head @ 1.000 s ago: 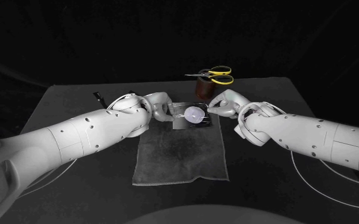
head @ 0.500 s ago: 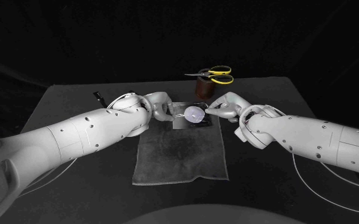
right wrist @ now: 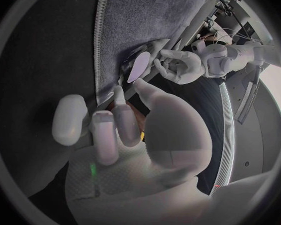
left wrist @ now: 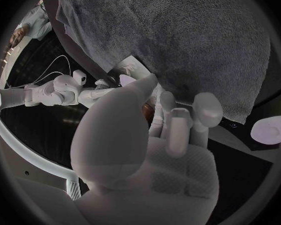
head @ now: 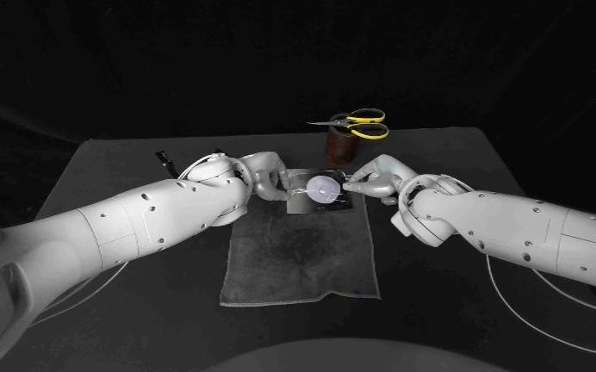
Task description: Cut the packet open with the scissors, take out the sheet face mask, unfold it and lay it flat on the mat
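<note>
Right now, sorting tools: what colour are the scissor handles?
Yellow; the scissors show best in head view.

Packet (head: 320, 189) over grey mat's (head: 301, 251) far edge; yellow-handled scissors (head: 354, 122) atop brown holder (head: 339, 144).

The mat (head: 301, 256) lies on the table (head: 124, 217), its long side running away from the robot. The packet (head: 319, 191) is over the mat's far end, between the hands: the left hand (head: 263, 178) holds its left edge, and the right hand (head: 376, 180) is at its right edge. Behind the packet a cup (head: 339, 144) stands on the table, with the scissors (head: 354, 122) resting on top.
</note>
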Robot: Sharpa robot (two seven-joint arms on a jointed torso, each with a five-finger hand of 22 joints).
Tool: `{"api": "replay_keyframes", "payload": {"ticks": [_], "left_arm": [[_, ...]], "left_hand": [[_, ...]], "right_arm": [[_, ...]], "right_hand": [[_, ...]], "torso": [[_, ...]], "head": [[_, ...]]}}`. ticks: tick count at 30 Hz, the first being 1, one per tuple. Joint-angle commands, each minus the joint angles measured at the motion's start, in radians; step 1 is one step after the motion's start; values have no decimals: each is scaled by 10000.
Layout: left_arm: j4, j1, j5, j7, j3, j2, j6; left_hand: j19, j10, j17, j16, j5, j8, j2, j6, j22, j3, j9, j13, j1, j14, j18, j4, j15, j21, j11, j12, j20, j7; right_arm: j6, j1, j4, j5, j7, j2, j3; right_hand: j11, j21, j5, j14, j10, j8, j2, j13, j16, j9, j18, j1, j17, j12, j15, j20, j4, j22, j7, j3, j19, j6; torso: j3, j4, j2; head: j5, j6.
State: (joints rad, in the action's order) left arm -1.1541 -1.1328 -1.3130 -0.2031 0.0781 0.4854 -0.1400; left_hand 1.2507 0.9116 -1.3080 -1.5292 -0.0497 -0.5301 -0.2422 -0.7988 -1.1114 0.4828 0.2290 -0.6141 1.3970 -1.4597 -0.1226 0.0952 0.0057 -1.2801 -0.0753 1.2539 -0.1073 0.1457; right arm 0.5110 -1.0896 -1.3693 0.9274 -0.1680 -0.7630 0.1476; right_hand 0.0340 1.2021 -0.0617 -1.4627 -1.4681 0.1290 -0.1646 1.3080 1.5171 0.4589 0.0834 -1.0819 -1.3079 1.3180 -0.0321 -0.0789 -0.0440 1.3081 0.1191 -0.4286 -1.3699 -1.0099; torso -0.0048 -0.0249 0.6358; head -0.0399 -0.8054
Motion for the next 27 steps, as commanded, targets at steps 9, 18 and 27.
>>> {"api": "replay_keyframes", "payload": {"ticks": [9,18,27], "left_arm": [[-25,111,-52,-295,83,15,687],[-39,111,-49,-304,83,21,729],[-53,111,-35,-322,83,39,782]], "left_hand": [[68,56,-232,-40,17,15,51,1,-5,-41,-13,-7,-78,-209,144,8,40,-64,11,59,11,44],[65,74,-238,-42,17,11,78,-6,-7,-47,-17,-46,-83,-211,144,26,44,-67,7,90,8,48],[65,74,-238,-42,17,11,78,-6,-7,-47,-17,-46,-83,-211,144,26,44,-67,7,90,8,48]], "right_arm": [[-382,100,74,219,-151,166,-2],[-349,110,26,192,14,231,-3],[100,111,-17,-66,489,245,-4]], "right_hand": [[28,-47,-60,-849,-289,-63,4,1128,-10,-35,68,-234,-1995,-32,35,-2,40,746,21,55,47,9],[33,-33,-49,-864,-312,-59,79,1189,34,-68,62,-463,-2042,67,42,-9,102,765,26,41,36,-47],[-76,210,88,-946,-497,100,377,1537,222,-108,12,-1238,-2252,659,-41,41,532,919,-102,-273,-116,-448]], "torso": [[10,-5,7],[8,-3,6],[10,-8,4]], "head": [[32,-7],[40,-30],[54,-39]]}}
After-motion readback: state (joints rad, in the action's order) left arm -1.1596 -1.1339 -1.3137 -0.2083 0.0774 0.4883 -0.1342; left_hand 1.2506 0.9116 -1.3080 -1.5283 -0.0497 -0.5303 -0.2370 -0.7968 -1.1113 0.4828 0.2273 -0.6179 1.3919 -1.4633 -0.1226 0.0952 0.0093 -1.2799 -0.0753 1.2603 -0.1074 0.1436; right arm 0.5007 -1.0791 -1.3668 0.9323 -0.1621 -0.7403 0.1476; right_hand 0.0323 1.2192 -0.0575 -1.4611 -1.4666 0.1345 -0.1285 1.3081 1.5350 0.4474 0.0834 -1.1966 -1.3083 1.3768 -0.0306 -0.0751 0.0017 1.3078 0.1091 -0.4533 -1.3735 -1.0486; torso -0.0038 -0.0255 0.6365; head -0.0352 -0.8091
